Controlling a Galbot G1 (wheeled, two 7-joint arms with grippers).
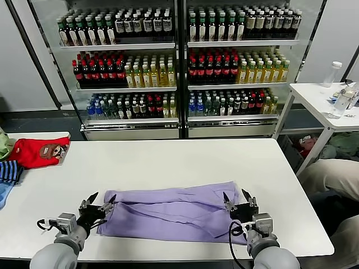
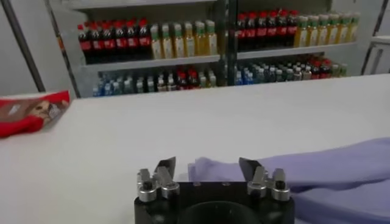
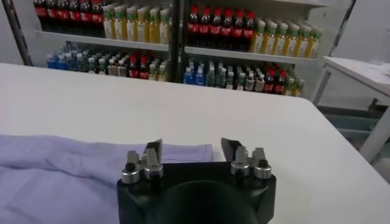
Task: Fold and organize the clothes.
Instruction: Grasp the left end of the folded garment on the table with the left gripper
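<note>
The left gripper (image 1: pixel 101 199) hovers with its jaws spread wide and nothing between them; in the left wrist view the two fingertips (image 2: pixel 165 165) stand well apart with lavender fabric and bare table showing through the gap. The far-left corner of the lavender T-shirt (image 1: pixel 174 210) lies right at these jaws, slightly off toward the right-hand finger, near it but not clamped.

The right gripper (image 1: pixel 238 196) also has its jaws open and empty. Its fingertips (image 3: pixel 154 148) sit above the far-right edge of the shirt, and in the right wrist view (image 3: pixel 73 176) the purple fabric reaches up to the gap between them and spreads away toward the robot's left, while past the opposite finger there is only bare tabletop.

Between the two grippers the shirt lies flat on the white table (image 1: pixel 168 159), folded into a long band running from one set of jaws to the other, plain side up, with soft creases across it.

Farther out, beyond the left gripper at the table's far-left corner, lies a red garment (image 1: pixel 40 151) with a cartoon face, and beside it at the table edge a blue striped garment (image 1: pixel 8 171). Behind the table stand glass-fronted coolers (image 1: pixel 179 67) full of bottled drinks. Off to the right gripper's side is a second small white table (image 1: pixel 320 98) carrying a bottle (image 1: pixel 332 74)
</note>
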